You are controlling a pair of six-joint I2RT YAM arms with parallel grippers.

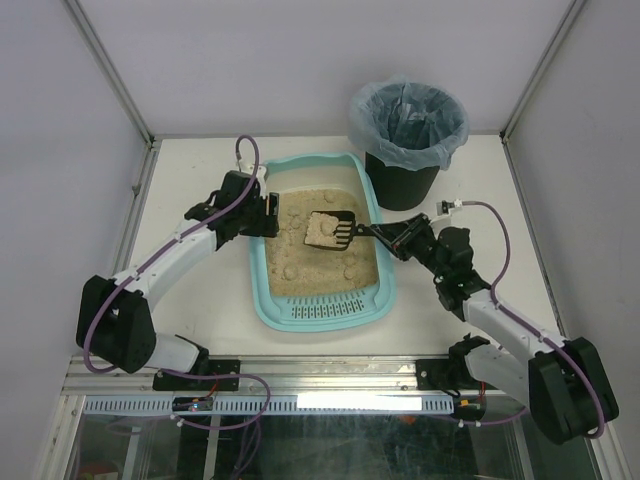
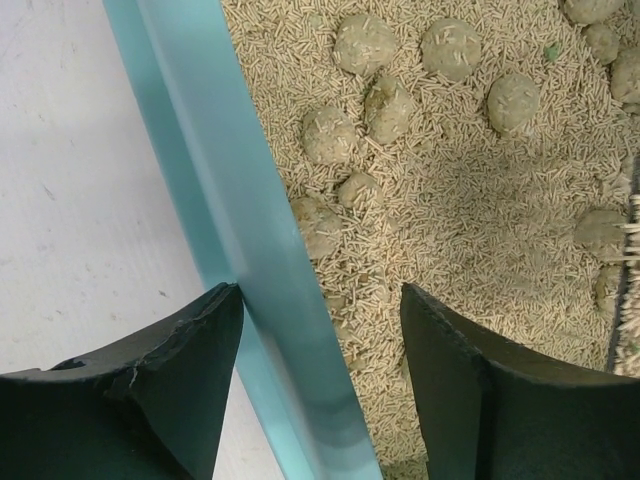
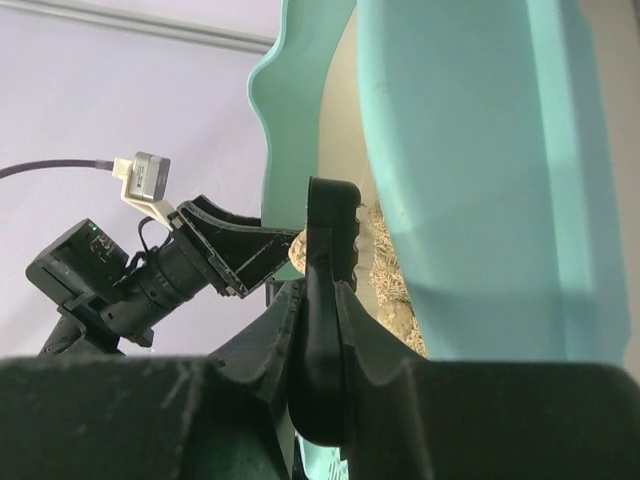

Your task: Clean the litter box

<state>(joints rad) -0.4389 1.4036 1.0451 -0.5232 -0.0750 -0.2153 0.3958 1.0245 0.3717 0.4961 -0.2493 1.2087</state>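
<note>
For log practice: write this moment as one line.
left hand: open, straddling litter box rim; right hand: shut on scoop, loaded, above litter

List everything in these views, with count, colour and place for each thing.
light teal plastic litter box: one, teal, middle of the table, slotted strip at its near end.
beige pellet litter: one bed, beige, inside the litter box.
rounded litter clumps: several, grey-beige, scattered on the litter.
small black slotted scoop: one, black, over the box's far half, carrying beige litter, handle pointing right.
round black bin: one, black with a translucent bluish bag liner, beyond the box's far right corner.
white table: one, white, under everything.
left gripper: one, black, open, straddling the box's left rim.
right gripper: one, black, shut on the scoop's handle.
</note>
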